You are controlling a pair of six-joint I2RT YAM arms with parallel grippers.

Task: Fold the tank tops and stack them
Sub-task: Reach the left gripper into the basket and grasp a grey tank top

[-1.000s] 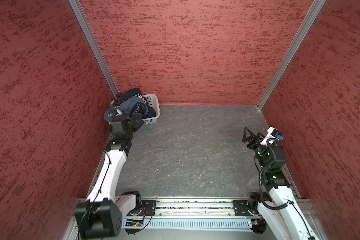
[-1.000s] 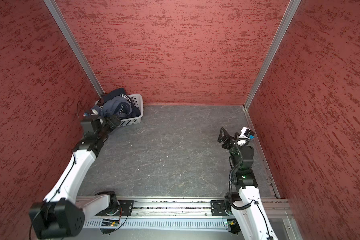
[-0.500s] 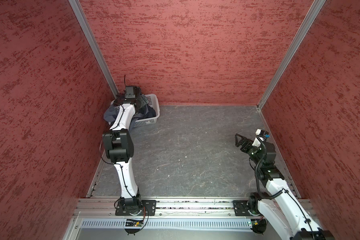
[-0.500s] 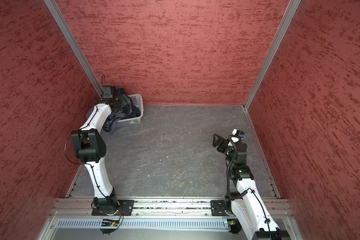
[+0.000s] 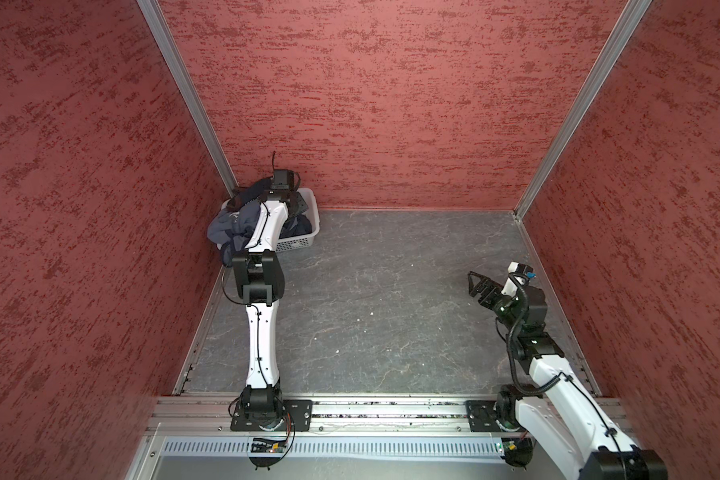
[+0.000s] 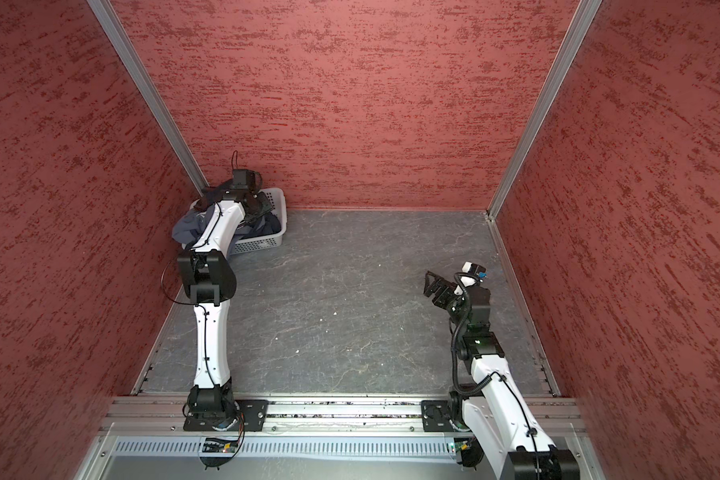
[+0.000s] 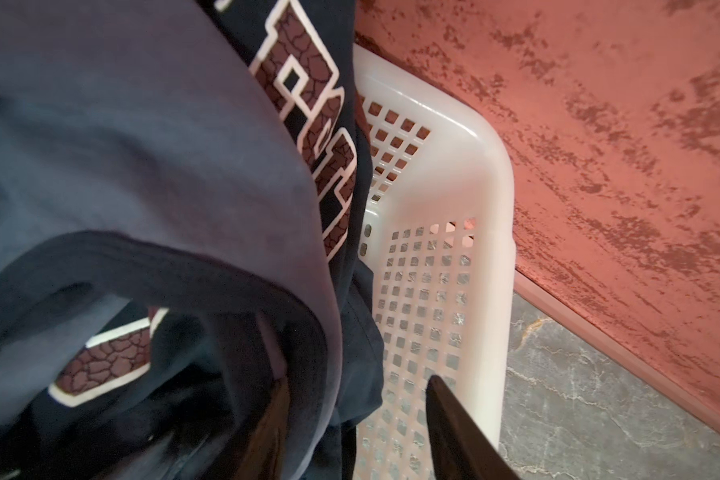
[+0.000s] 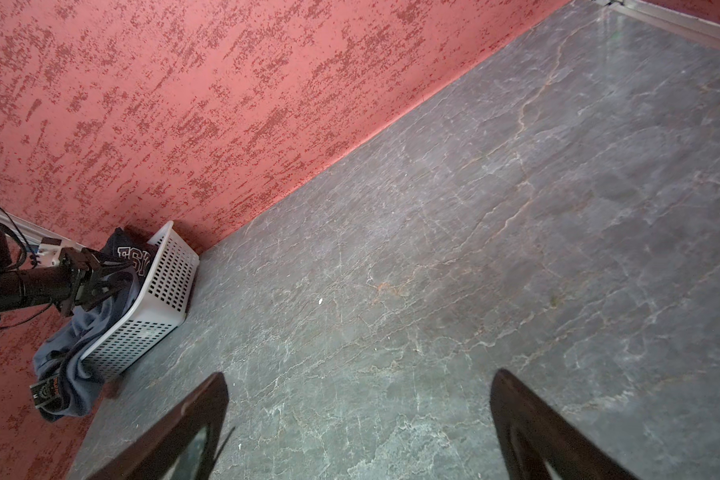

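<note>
Plainly both tank tops are crumpled together in the white basket [image 7: 474, 208], directly under the left hand [image 7: 356, 386]. The slate grey-blue tank top [image 7: 121, 145] lies uppermost and spills over the rim on the side farthest from the right hand [image 8: 360, 376]. The dark navy tank top [image 7: 362, 340] is bunched beneath it. The left hand's jaws stand half apart: one finger is sunk in the folds, the other is clear of the cloth over the basket wall, so nothing looks pinched yet. The right hand is spread wide and empty above the bare worktop [image 8: 474, 249], well apart from the basket. I judge the cloth soft, light and limp. It should sag and drag, and lifting one top may haul up the other. The grey top's thick navy-trimmed edge, just beside the sunken finger, looks the surest hold. The navy top's maroon, white-outlined lettering is too folded to read; a dark label on the hanging grey cloth is too small.
</note>
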